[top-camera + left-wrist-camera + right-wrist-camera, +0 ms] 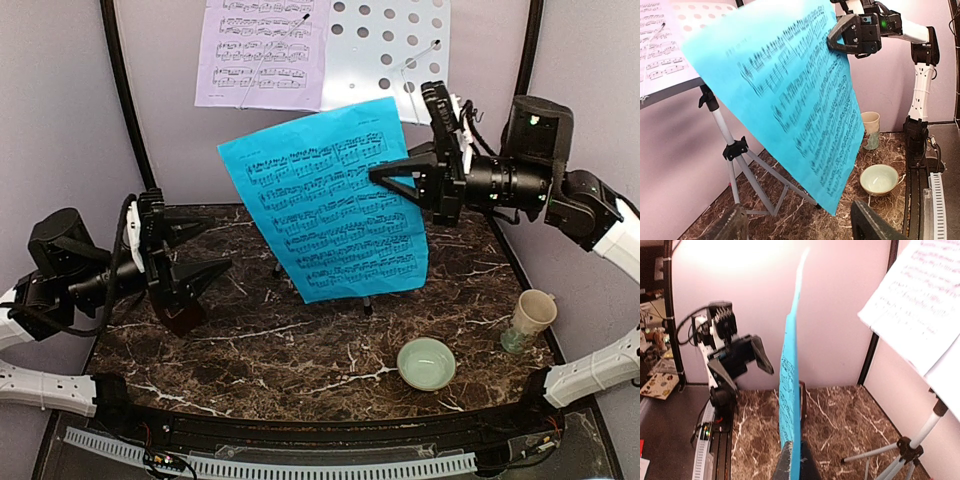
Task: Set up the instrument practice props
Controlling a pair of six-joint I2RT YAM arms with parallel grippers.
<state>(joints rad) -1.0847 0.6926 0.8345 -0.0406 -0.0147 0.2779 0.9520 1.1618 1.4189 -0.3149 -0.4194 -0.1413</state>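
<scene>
Music stand (pixel 395 50): silver tripod, white perforated desk with its right half bare.
Cyan page (pixel 330 210): thin, limp sheet hanging in front of and below the desk. Best raised flat, with its bottom edge seated on the ledge.
Lavender page (pixel 262 50): matte paper on the desk's left half.
Right gripper (pixel 385 178): pinched onto the cyan page's right edge.
Left gripper (pixel 215 250): jaws spread, empty, left of the stand.

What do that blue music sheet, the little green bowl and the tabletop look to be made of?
The cyan page is thin matte printed paper; it bows along its length. The bowl looks like glazed ceramic, pale green with a sheen. The tabletop has a dark brown marble look with white veins; real stone or a printed surface, I cannot tell.
</scene>
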